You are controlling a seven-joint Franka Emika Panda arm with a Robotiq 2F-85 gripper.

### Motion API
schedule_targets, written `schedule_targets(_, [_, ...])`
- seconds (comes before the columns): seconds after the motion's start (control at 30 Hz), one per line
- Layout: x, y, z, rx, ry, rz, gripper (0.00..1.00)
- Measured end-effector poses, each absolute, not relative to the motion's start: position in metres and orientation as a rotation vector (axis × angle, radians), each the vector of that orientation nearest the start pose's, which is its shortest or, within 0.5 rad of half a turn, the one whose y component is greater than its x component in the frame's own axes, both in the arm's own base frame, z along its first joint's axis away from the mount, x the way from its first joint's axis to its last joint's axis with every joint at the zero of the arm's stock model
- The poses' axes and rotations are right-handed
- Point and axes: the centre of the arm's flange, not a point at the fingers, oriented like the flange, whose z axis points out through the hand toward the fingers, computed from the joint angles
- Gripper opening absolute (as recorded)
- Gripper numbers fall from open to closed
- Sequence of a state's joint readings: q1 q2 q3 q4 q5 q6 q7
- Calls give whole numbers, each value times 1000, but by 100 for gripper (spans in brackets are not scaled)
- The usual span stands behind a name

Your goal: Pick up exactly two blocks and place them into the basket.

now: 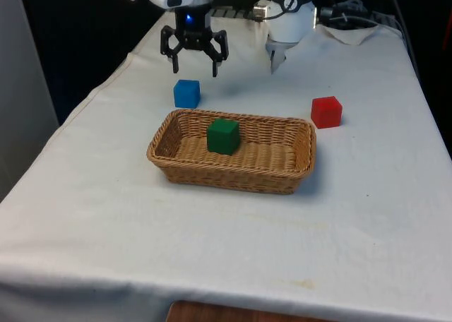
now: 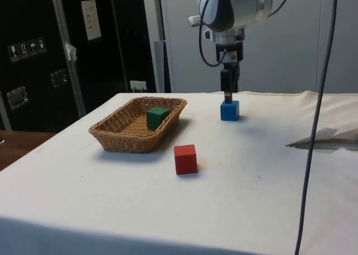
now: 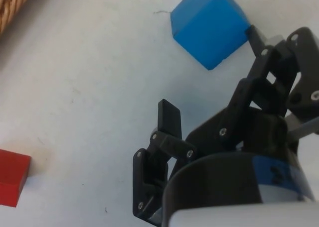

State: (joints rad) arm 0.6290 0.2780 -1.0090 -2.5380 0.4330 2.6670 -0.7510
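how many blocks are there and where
3. The green block lies inside the basket. The blue block sits on the cloth just behind the basket, below the open gripper. The red block sits beside the basket's front-view right end.

Green block (image 2: 157,117) in basket (image 2: 120,138); red block (image 2: 185,159) beside; blue block (image 2: 229,110) beyond

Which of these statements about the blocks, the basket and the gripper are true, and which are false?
1. The green block lies inside the basket. True.
2. The red block lies in the basket. False: it sits on the cloth beside the basket.
3. The gripper is open above the table, near the blue block. True.
4. The gripper holds the blue block. False: the block rests on the cloth, not gripped.
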Motion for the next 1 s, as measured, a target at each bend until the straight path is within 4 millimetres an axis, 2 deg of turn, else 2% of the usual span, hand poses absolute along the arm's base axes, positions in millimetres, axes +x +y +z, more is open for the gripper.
schedule_targets(0.4, [415,-216,221,-3207,7,2,100])
schedule_targets(1.0, [422,-217,213,-3232,12,26,100])
